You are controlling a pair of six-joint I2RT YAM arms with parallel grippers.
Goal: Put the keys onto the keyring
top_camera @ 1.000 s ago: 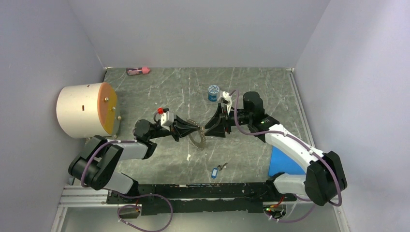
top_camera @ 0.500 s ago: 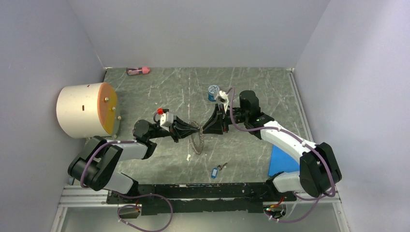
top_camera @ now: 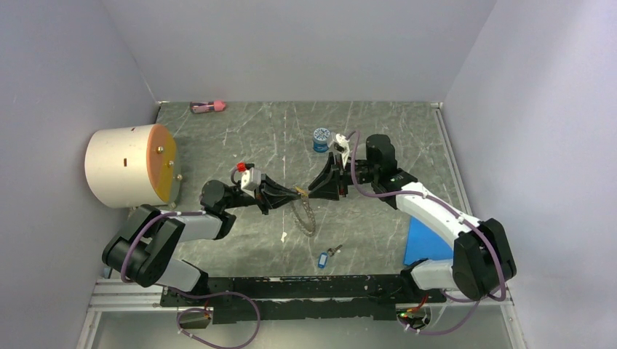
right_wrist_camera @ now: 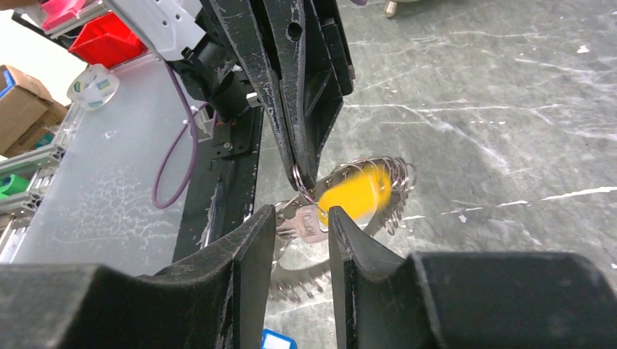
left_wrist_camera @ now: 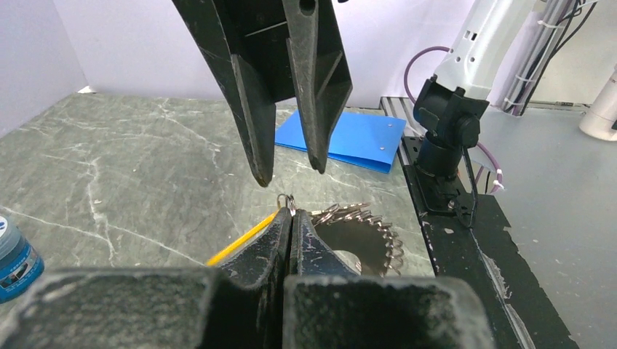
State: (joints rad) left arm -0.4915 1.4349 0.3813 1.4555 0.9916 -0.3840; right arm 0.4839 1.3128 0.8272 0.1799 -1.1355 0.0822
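Note:
My left gripper [top_camera: 297, 193] is shut on the top of the keyring [top_camera: 307, 218], a beaded grey loop that hangs from it clear of the table. It holds it in the left wrist view [left_wrist_camera: 292, 214] too, coils [left_wrist_camera: 385, 234] to the right. The yellow-headed key [right_wrist_camera: 356, 190] dangles at the pinch, head blurred, silver blade [right_wrist_camera: 305, 222] between my right gripper's [right_wrist_camera: 302, 212] open fingers, untouched. My right gripper [top_camera: 311, 191] faces the left one tip to tip. The blue-tagged key [top_camera: 324, 258] lies on the table nearer the bases.
A round blue jar [top_camera: 321, 139] stands behind the right gripper. A big white cylinder with an orange face [top_camera: 131, 166] sits at the left. A pink item [top_camera: 207, 107] lies at the back. A blue folder [top_camera: 426, 243] lies at the right.
The right gripper swung left toward the left gripper, then eased back a little. The keyring now hangs lower in a longer loop. The yellow key head is swinging.

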